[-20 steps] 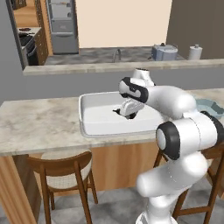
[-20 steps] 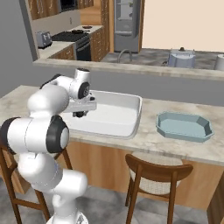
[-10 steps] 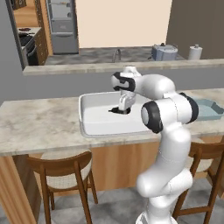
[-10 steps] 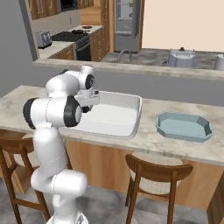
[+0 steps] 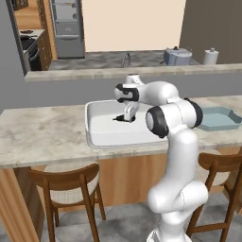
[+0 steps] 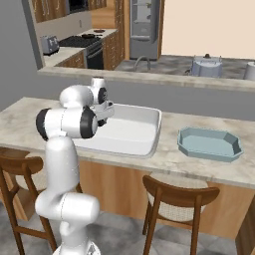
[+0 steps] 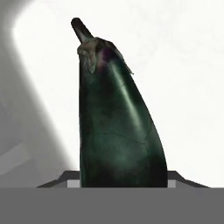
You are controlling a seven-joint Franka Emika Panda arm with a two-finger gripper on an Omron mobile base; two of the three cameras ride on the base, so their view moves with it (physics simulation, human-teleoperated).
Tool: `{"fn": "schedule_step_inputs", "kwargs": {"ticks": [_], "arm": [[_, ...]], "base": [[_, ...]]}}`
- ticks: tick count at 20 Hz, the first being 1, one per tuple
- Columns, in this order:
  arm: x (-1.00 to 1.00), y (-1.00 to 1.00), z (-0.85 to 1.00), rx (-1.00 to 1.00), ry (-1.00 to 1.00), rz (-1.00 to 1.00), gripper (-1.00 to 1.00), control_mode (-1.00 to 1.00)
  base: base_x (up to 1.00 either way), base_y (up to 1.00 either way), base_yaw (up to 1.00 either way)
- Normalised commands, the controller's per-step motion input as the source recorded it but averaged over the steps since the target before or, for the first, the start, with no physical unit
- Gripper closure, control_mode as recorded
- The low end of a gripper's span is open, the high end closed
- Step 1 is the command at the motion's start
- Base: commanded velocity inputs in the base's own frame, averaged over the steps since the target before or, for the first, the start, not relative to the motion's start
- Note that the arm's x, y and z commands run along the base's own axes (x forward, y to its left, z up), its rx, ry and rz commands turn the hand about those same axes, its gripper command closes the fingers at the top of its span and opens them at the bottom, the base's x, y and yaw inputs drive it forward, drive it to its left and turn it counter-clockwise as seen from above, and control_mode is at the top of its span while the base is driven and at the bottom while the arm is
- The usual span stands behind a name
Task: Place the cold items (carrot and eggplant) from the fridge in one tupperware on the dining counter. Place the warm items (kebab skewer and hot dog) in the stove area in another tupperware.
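A simulated kitchen robot is carrying the eggplant [image 7: 118, 118] over the white tupperware [image 5: 101, 137] that is sitting on the dining worktop [image 5: 38, 137], with the gripper [image 5: 124, 118] hanging well above the container's floor. In the hand view, the dark fruit is filling the space ahead of the jaws, stem pointing away, against the container's pale interior. The jaws are standing partly apart and appear clamped on the eggplant's thick end. To finish the step cleanly, the arm is best lowering until the eggplant is nearly touching the bottom, well inside the walls, before letting go. The blue tupperware [image 6: 210, 144] is waiting well apart, further along the worktop.
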Motion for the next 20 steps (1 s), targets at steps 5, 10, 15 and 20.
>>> {"fn": "schedule_step_inputs", "kwargs": {"ticks": [5, 10, 15, 20], "arm": [[0.5, 0.08, -0.46, -0.07, 0.0, 0.02, 1.0, -1.0], [0.6, 0.0, -0.29, 0.0, 0.01, 0.05, 1.0, -1.0], [0.6, 0.0, -0.32, 0.0, 0.01, 0.07, 1.0, -1.0], [0.51, 0.02, -0.38, 0.0, 0.05, 0.08, 1.0, -1.0]], "base": [[0.0, 0.0, 0.0], [0.0, 0.0, 0.0], [0.0, 0.0, 0.0], [0.0, 0.0, 0.0]]}}
